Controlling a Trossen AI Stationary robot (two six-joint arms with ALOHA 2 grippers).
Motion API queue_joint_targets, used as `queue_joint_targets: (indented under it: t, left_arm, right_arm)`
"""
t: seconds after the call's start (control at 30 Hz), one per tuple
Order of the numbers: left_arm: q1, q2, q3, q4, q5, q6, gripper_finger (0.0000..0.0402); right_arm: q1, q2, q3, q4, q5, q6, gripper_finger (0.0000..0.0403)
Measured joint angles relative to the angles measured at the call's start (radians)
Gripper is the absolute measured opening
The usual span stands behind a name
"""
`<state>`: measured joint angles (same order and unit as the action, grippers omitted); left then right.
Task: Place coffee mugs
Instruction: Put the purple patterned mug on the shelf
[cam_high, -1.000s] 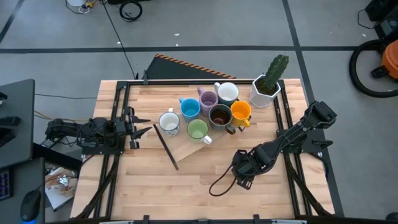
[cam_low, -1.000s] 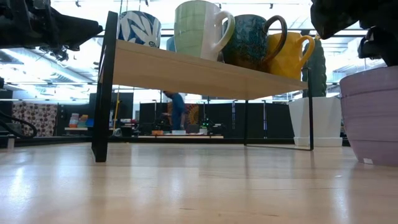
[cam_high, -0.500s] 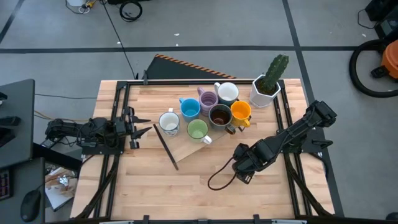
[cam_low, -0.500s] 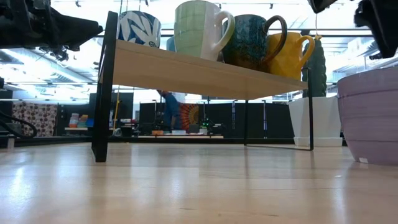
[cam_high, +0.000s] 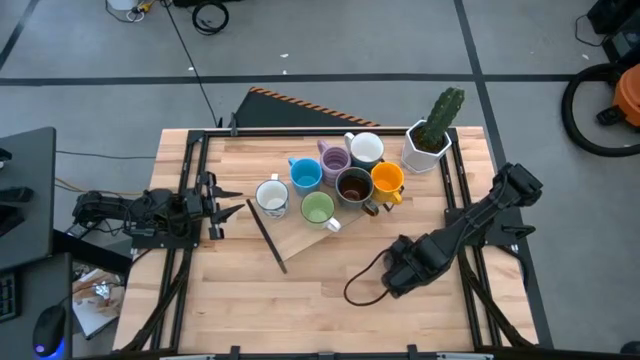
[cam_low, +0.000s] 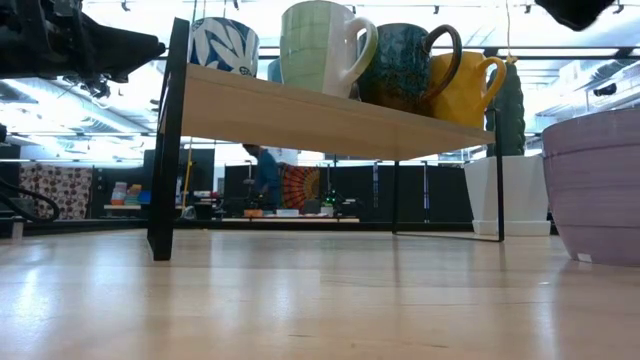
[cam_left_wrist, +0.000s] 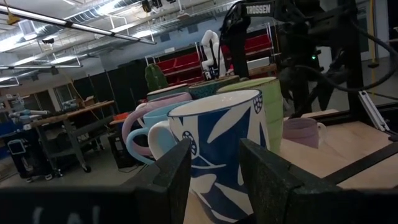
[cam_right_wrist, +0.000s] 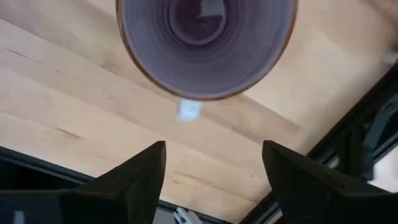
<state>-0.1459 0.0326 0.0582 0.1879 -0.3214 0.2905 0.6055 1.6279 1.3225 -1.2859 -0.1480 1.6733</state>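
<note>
Right end effector (cam_high: 403, 272) hovers above the near-right part of the desk (cam_high: 300, 300), fingers (cam_right_wrist: 138, 180) spread wide, gripping nothing. Directly under it, a lavender mug (cam_right_wrist: 205, 43) stands upright on the desk, seen mouth-up in the right wrist view; in the low view it is at the right edge (cam_low: 595, 185). In the high view the arm covers it. Seven other mugs sit clustered on a raised wooden shelf (cam_low: 300, 115) mid-desk: patterned white mug (cam_high: 271, 196), blue mug (cam_high: 305, 174), green mug (cam_high: 318, 209), second lavender mug (cam_high: 333, 159), plain white mug (cam_high: 366, 149), dark brown mug (cam_high: 354, 186), orange mug (cam_high: 386, 180). Cactus pot (cam_high: 428, 146) just beside the shelf's far-right end. Left end effector (cam_high: 222, 204) waits at the desk's left edge, fingers (cam_left_wrist: 168, 183) parted, empty, pointed at the patterned mug.
</note>
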Motion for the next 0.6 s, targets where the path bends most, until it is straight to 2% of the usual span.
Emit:
queue_joint_targets:
  t: [0.3,0.6]
  left_arm:
    - [0.000,0.000,0.000,-0.001,0.000,0.000,0.0141]
    - [0.000,0.000,0.000,-0.002,0.000,0.001,0.0141]
  right_arm:
    - [0.021,0.002,-0.098,0.218,0.016,0.078,0.0259]
    - [0.024,0.006,-0.171,0.275,0.088,0.183,0.0249]
